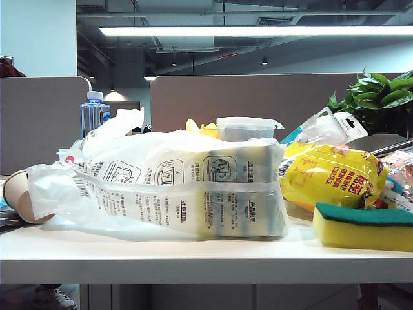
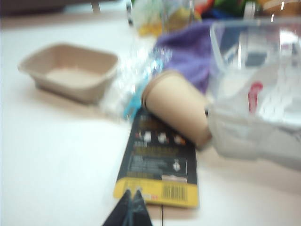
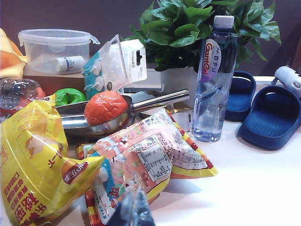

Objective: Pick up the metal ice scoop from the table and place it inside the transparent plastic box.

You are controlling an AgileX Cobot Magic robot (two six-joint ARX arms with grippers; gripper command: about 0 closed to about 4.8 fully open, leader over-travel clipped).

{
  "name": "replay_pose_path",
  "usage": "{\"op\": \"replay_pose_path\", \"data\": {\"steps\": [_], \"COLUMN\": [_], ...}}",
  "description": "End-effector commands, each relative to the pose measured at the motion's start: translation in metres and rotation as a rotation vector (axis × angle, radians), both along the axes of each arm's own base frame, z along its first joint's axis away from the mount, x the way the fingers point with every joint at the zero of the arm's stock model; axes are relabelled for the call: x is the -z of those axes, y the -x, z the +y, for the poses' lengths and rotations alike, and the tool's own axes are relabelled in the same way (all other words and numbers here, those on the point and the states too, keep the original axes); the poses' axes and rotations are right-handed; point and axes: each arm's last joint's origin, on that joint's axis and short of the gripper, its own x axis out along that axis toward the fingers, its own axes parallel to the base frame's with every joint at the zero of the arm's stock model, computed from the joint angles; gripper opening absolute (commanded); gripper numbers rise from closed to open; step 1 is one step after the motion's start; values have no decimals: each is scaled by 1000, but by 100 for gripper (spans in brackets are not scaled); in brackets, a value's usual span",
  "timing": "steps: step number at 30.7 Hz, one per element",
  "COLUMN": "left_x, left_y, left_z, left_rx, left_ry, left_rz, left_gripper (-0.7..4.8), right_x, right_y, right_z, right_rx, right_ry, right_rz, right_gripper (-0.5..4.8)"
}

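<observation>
left gripper: pressed together, poised over a black-and-yellow card | right gripper: pressed together, empty, near snack bags | metal ice scoop: propped among clutter on the table, orange ball seen in its bowl

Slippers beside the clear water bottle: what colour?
Dark blue slippers, clearest in the right wrist view, beside the clear water bottle.

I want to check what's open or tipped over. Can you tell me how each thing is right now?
metal ice scoop: lying in the clutter, an orange ball in its bowl
transparent plastic box: open
water bottle: upright, capped
paper cup: tipped on its side
beige tray: upright, nothing in it
left gripper: fingers together, holding nothing
right gripper: fingers together, holding nothing
</observation>
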Motion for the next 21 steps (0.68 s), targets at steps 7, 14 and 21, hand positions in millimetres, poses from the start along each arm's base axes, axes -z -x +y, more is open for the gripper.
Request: {"op": "replay_pose_path", "data": {"steps": [7, 14, 21], "left_x": [-56, -113, -149], "left_y": [-7, -31, -59], "left_z": [-2, -24, -61], "left_rx": [30, 219, 419], "left_ry": [-3, -7, -16], "left_rz": [49, 44, 72], "left_gripper": [-5, -5, -5], "right_x": [-2, -2, -2], "right_y": [0, 0, 0], "right_z": [0, 0, 0], "right_rx": [-2, -2, -2], "right_ry": [-2, -2, -2], "right_rz": [-19, -19, -19], "right_gripper": [14, 14, 14]}}
